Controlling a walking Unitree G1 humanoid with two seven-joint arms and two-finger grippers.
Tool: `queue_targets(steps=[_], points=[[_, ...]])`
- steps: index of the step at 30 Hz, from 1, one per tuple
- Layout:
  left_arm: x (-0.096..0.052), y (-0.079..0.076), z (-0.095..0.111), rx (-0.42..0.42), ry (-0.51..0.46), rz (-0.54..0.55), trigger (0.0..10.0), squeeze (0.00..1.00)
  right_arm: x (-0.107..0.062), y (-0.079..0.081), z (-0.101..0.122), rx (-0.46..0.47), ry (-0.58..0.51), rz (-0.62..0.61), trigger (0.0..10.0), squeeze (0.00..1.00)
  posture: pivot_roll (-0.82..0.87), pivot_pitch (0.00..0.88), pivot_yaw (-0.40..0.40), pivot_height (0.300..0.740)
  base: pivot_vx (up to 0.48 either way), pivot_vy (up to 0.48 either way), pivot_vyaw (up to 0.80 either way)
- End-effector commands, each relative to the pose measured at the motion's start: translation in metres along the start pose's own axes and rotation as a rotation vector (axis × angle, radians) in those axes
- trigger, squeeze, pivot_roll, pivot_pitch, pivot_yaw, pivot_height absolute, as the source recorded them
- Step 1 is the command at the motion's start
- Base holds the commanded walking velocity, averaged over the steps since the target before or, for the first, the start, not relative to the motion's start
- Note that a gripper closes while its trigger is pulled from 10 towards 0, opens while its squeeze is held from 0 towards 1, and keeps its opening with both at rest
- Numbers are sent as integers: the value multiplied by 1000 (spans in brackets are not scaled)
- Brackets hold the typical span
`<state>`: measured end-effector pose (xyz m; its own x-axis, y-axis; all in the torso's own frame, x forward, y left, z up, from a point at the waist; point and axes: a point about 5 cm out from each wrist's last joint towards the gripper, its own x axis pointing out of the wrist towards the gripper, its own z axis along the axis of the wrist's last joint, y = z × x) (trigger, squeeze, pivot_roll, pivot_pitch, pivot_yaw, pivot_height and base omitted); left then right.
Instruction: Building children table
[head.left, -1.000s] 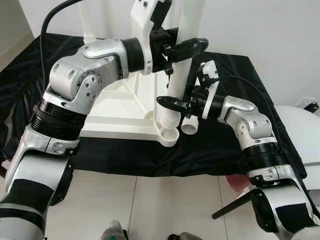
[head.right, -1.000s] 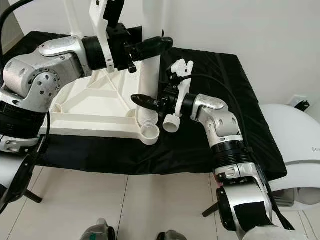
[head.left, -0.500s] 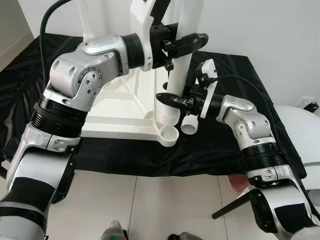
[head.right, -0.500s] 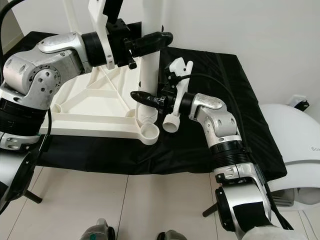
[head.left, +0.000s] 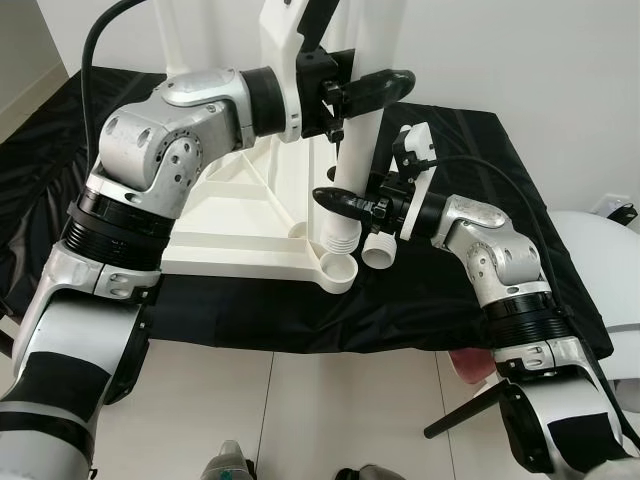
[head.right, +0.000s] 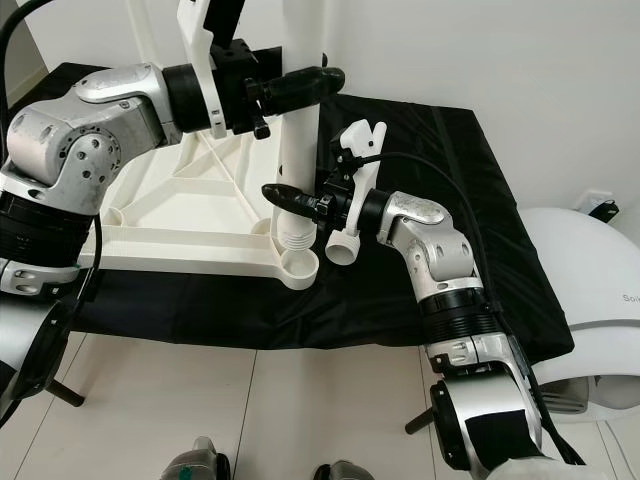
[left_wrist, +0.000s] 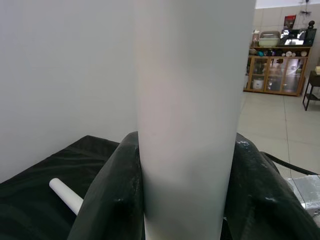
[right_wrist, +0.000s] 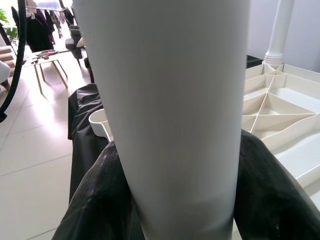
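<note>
A white table top (head.left: 235, 240) lies upside down on a black cloth (head.left: 470, 290). A white leg (head.left: 355, 150) stands up straight over the round socket (head.left: 337, 268) at the corner nearest the robot. Its ribbed end is just above the socket, a bit toward 12 o'clock. The left gripper (head.left: 372, 88) pinches the leg high up, one black finger on each side. The right gripper (head.left: 345, 205) pinches the same leg low down, near the ribs. Another leg (head.left: 170, 40) (far back, at about 11 o'clock) stands in its own corner.
</note>
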<state>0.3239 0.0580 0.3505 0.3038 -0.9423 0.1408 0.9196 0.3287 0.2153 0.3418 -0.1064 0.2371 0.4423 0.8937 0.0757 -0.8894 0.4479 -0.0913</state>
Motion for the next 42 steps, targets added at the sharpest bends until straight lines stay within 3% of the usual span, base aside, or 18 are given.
queue_targets(steps=[1, 14, 15, 32, 33, 42], points=[[-6, 3, 12, 56, -15, -24, 10000, 0, -12, -6, 0, 25, -27, -40, 10000, 0, 47, 18, -35, 740, 0, 0, 0], [-5, 3, 10, 33, -20, -34, 10000, 0, -13, -5, 1, 15, -32, -40, 10000, 0, 47, 20, -34, 740, 0, 0, 0], [-5, 3, 11, 17, -23, -36, 10000, 1000, -12, -5, 1, 15, -32, -38, 10000, 0, 47, 19, -34, 740, 0, 0, 0], [-6, 5, 11, -2, -16, -13, 10000, 1000, -9, -5, 3, 10, -52, -44, 10000, 0, 54, 17, -37, 740, 0, 0, 0], [-8, 6, 11, -30, -30, -14, 10000, 0, -9, -5, 3, 13, -62, -51, 10000, 0, 54, 17, -37, 740, 0, 0, 0], [-30, 25, 16, -170, -138, 90, 10000, 0, -12, -11, 4, 31, -98, -116, 10000, 0, 53, 5, -35, 740, 0, 0, 0]])
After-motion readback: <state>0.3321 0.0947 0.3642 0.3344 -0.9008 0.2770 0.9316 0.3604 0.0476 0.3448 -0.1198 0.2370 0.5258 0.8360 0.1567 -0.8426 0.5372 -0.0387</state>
